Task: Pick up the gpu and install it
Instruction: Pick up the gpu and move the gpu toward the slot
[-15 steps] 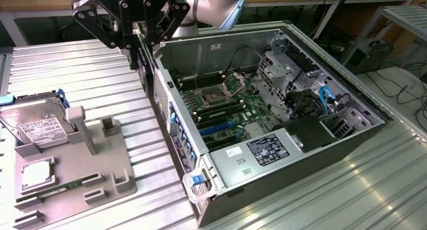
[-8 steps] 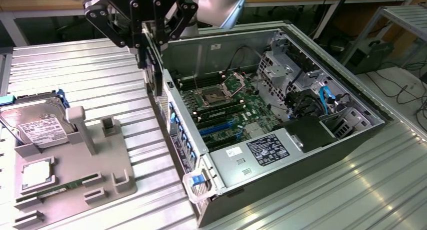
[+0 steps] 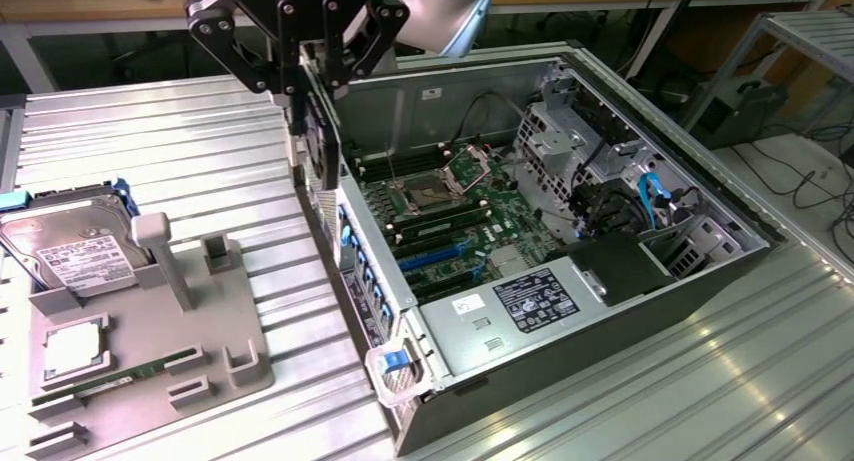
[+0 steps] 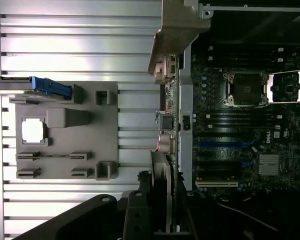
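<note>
**Gpu held over case edge**
The black gripper (image 3: 310, 81), fingers nearly closed, clamps the thin flat gpu (image 3: 318, 141) edge-on above the open black computer case (image 3: 574, 381) rear wall.
Wrist view: the green motherboard (image 4: 240, 130) lies beside it. Exterior view: a silver hard drive (image 3: 67, 251).

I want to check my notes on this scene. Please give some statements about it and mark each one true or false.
1. The gripper holds the gpu. True.
2. The gpu already sits in a slot of the motherboard. False: it hangs in the gripper at the rim of the computer case.
3. The hard drive rests on the grey fixture. True.
4. The computer case is closed. False: its side is open and the motherboard shows.
</note>
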